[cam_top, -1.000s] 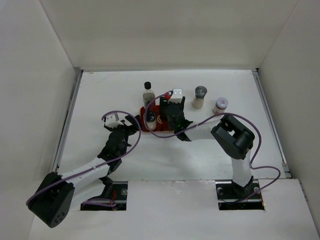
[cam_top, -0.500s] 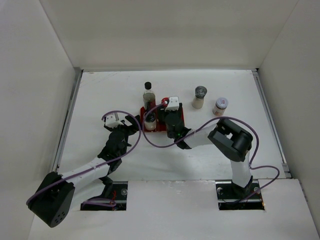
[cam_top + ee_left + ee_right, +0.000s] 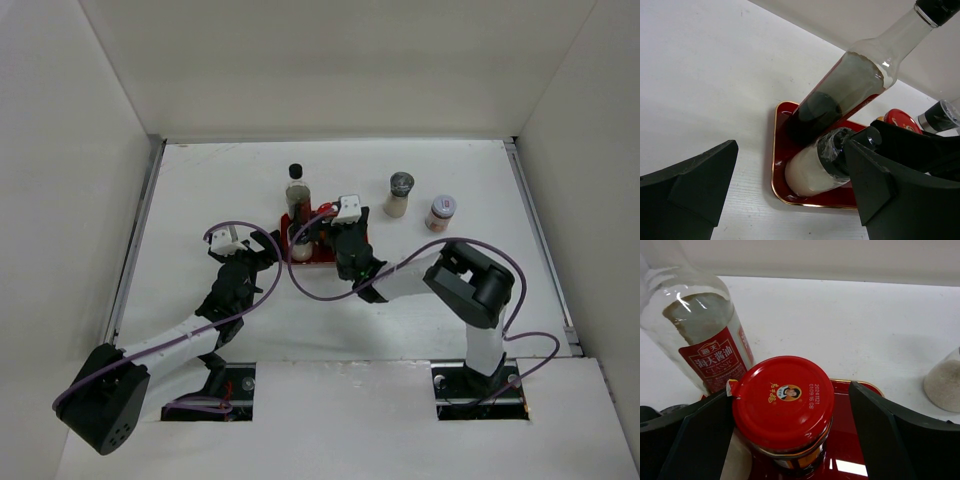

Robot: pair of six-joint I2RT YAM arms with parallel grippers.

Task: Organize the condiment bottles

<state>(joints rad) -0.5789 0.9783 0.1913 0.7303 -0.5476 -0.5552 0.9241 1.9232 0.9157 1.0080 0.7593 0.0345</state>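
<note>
A red-capped orange jar stands on the flat red tray, between the fingers of my open right gripper. The left finger is close against it and the right finger stands apart. In the top view the right gripper is over the tray. A grey-capped whitish shaker stands on the tray's near left part. The tall black-capped dark bottle stands at the tray's far edge. My left gripper is open and empty, just left of the tray.
A second grey-capped shaker and a small red-labelled jar stand on the white table right of the tray. White walls enclose the table on three sides. Purple cables loop over both arms.
My right gripper has moved nearer over the tray with the red-capped jar between its fingers. The left arm has not moved.
</note>
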